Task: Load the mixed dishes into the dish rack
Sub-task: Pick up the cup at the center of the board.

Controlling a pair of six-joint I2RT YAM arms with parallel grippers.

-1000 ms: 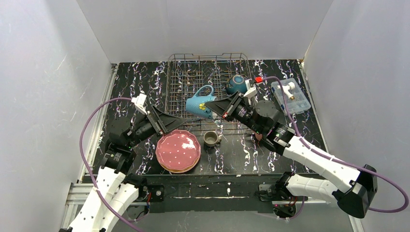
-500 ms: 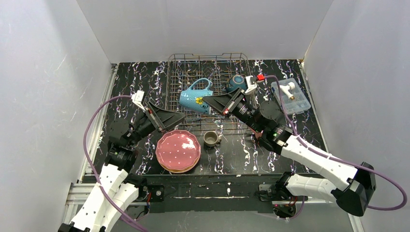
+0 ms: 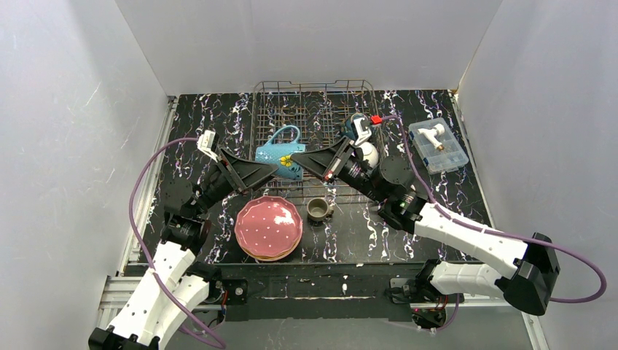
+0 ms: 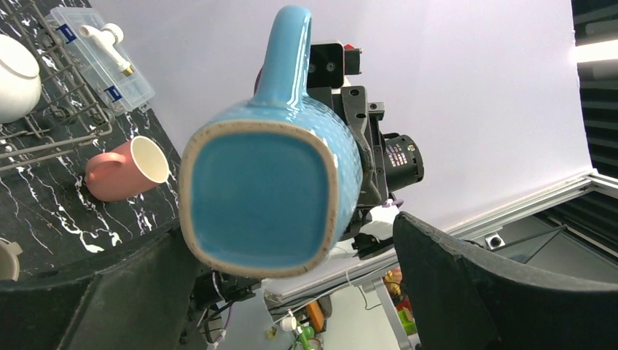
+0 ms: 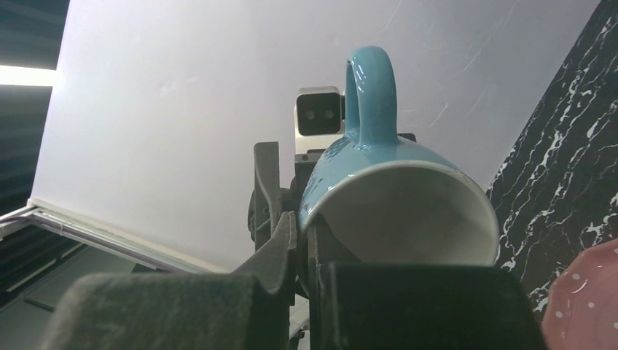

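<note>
Three mugs point(image 3: 280, 154), two bowls point(image 3: 356, 127)

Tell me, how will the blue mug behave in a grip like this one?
Its glaze shines, so the blue mug is probably slippery. The right gripper pinches only the rim, so it may pivot. It looks like stiff ceramic, likely to chip if dropped onto the dish rack.

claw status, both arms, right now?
Left claw: open, its jaws spread either side of the blue mug base, not closed on it.
Right claw: shut on the blue mug's rim.
</note>
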